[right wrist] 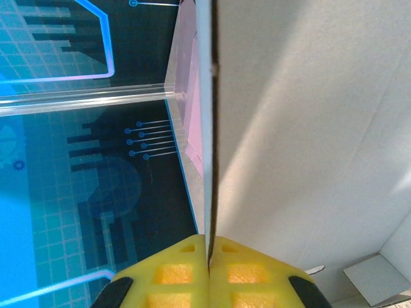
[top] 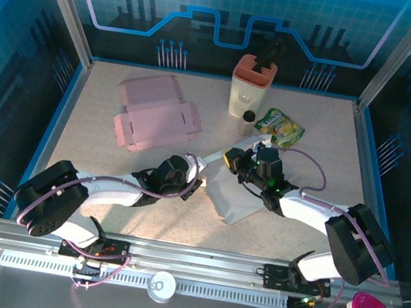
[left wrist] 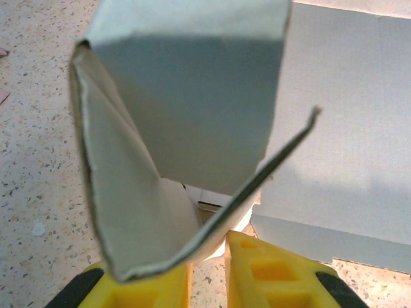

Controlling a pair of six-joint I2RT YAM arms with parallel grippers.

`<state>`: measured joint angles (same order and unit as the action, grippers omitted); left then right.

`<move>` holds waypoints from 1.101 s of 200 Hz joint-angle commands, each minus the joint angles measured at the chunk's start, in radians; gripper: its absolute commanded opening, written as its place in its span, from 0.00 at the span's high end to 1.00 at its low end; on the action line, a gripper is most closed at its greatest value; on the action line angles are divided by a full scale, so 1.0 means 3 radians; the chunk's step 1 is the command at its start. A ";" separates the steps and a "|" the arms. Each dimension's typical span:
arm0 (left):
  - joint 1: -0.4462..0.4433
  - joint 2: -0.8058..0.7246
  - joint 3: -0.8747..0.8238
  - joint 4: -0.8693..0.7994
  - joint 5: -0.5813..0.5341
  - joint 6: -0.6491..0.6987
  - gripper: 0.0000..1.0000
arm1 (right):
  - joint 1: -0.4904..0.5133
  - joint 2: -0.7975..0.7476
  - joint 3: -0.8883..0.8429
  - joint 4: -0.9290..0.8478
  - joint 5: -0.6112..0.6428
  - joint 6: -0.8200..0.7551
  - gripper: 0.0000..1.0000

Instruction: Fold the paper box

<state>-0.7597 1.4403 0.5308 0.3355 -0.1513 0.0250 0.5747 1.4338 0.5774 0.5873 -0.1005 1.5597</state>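
now, far left at the back, a flat pink cardboard sheet (top: 157, 115) lies on the tabletop (top: 321, 164). moving in, the left claw (top: 190, 179) is right up against the left side of the paper box (top: 231, 199), which sits mid-tabletop. up close, a curled grey flap (left wrist: 186, 115) drapes over its yellow fingers (left wrist: 270, 276), which are nearly together, and i cannot tell whether they pinch it. over on the right, the right claw (top: 234, 158) is clamped tight on the box's thin wall, pads (right wrist: 257, 276) meeting on its edge.
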 commanded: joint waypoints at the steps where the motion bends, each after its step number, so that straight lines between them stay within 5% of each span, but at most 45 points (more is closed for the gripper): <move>1: -0.0060 -0.0002 0.0112 0.0271 -0.0114 -0.0095 0.79 | 0.0048 0.0053 -0.0093 0.0041 0.0017 0.0052 1.00; 108: -0.0132 0.0165 0.0208 0.0522 -0.0247 -0.0321 0.76 | 0.0336 0.0137 -0.0342 0.0575 0.0558 0.0281 1.00; 184: -0.0132 0.0277 0.0195 0.0675 -0.0526 -0.0478 0.56 | 0.0401 0.0182 -0.0456 0.0747 0.0692 0.0419 1.00; 220: -0.0130 0.0300 0.0171 0.0742 -0.0584 -0.0436 0.60 | 0.0401 0.0169 -0.0449 0.0706 0.0689 0.0425 1.00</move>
<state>-0.7979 1.5200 0.5541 0.4774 -0.2943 -0.1066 0.6685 1.4670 0.4625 0.8402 0.1230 1.6768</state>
